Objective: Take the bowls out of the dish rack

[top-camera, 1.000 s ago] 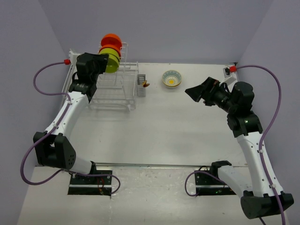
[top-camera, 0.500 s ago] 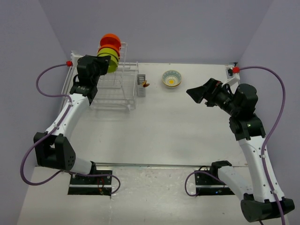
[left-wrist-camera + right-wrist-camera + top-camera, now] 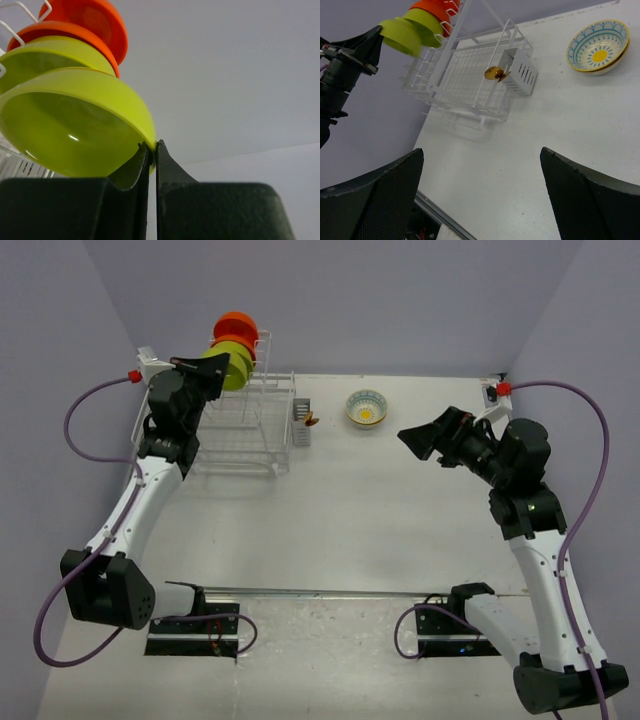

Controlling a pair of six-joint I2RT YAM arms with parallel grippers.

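Green bowl rim [image 3: 102,82] in left gripper [image 3: 152,146]

The bowls [image 3: 232,352] stand in the dish rack [image 3: 246,443], 1 lone bowl [image 3: 366,408] right of it.

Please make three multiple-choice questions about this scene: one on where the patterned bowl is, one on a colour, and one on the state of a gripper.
1. Where is the patterned bowl?
A) on the table, right of the dish rack
B) in the rack's tray
C) in a gripper

2. Which colour is the bowl that the left gripper pinches by its rim?
A) orange-red
B) white
C) lime-green

3. How is the right gripper?
A) shut on a bowl
B) open, holding nothing
C) shut on a spoon

Answers:
1 A, it sits on the table apart from the rack.
2 C, the left wrist view shows the gripper closed on the lime-green bowl's rim.
3 B, its jaws stand wide apart with only table between them.
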